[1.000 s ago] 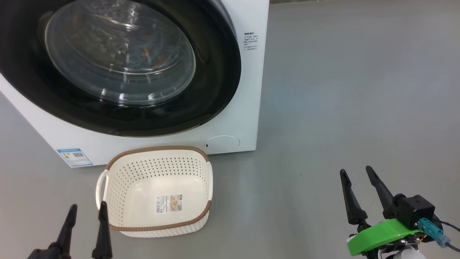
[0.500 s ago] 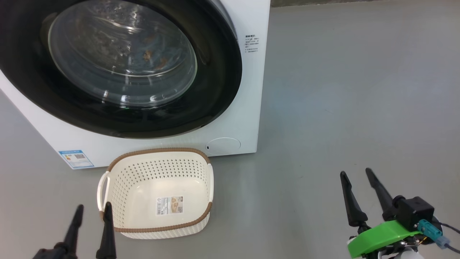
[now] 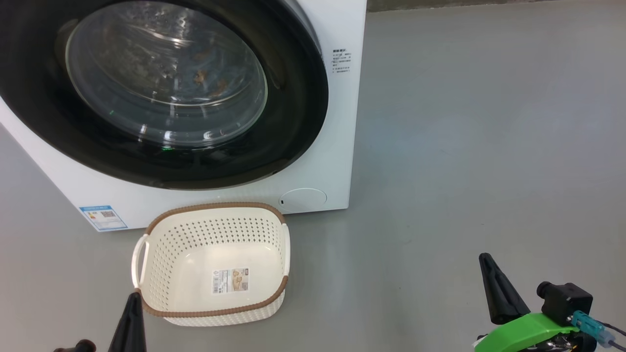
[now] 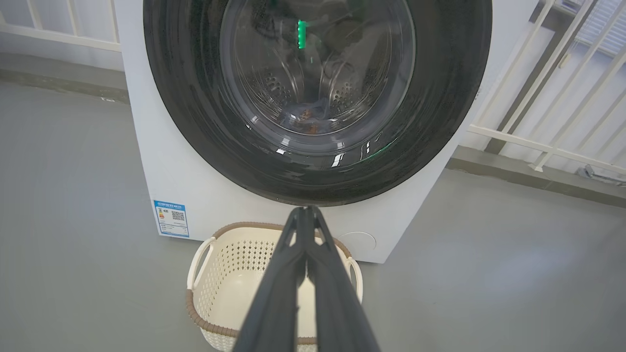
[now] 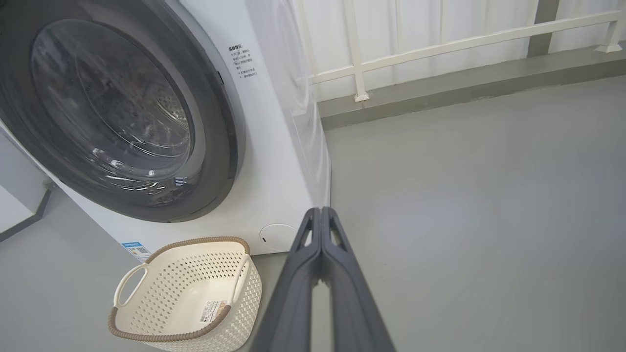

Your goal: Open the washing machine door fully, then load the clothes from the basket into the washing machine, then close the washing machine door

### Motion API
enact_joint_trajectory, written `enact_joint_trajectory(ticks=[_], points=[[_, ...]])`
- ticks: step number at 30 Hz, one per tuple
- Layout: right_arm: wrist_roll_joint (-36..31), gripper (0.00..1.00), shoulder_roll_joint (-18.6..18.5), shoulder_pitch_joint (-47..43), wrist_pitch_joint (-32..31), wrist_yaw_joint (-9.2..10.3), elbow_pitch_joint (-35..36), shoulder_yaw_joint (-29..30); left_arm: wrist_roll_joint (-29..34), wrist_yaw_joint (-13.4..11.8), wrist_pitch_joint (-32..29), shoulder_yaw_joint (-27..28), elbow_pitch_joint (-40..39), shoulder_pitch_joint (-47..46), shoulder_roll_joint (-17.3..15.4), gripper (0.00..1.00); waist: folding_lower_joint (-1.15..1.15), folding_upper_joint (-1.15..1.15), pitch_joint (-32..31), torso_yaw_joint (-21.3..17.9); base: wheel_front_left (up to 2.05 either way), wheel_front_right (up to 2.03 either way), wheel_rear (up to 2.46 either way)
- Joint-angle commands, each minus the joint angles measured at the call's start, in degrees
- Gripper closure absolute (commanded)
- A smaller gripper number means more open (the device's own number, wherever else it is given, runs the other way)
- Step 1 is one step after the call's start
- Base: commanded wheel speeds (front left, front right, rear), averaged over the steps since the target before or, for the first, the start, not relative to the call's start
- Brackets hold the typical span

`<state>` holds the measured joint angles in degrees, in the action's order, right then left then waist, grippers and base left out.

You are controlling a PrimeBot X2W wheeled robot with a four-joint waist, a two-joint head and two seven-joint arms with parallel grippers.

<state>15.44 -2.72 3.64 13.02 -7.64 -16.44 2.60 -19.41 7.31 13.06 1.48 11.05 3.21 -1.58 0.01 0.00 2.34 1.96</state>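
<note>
Large round glossy black washing machine door (image 3: 293,122), shut flat on the white boxy washing machine (image 3: 337,161); orange-brown printed clothes (image 3: 200,77) dim behind its glass. Just before the machine: cream perforated plastic basket (image 3: 215,206), mouth up, handles ranged along the machine's front. Left pincer (image 4: 304,212) and right pincer (image 5: 321,211) pressed closed, gripping nothing, clear of the machine.

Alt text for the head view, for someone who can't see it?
The washing machine door is shut, clothes faintly visible behind its glass. The cream basket sits empty on the grey floor before the washing machine. The left gripper and right gripper, both shut, point up at the bottom.
</note>
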Motion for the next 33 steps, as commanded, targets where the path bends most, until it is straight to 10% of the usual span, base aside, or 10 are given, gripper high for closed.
enact_joint_trajectory(ticks=[1,33], points=[[2.64,1.0,-0.17,1.41,-0.45,0.01,1.47,0.24,-1.93,0.02,-0.55,0.34,-1.02,-1.49,-0.81,1.0,-0.01,0.0,0.02,-0.03,0.0,0.0,0.0],[23.63,1.0,-0.17,1.75,-5.83,0.05,1.74,1.27,-22.48,0.06,-5.47,1.1,0.14,-3.74,-1.37,1.0,-0.01,0.0,-0.59,-0.58,0.0,0.0,0.0]])
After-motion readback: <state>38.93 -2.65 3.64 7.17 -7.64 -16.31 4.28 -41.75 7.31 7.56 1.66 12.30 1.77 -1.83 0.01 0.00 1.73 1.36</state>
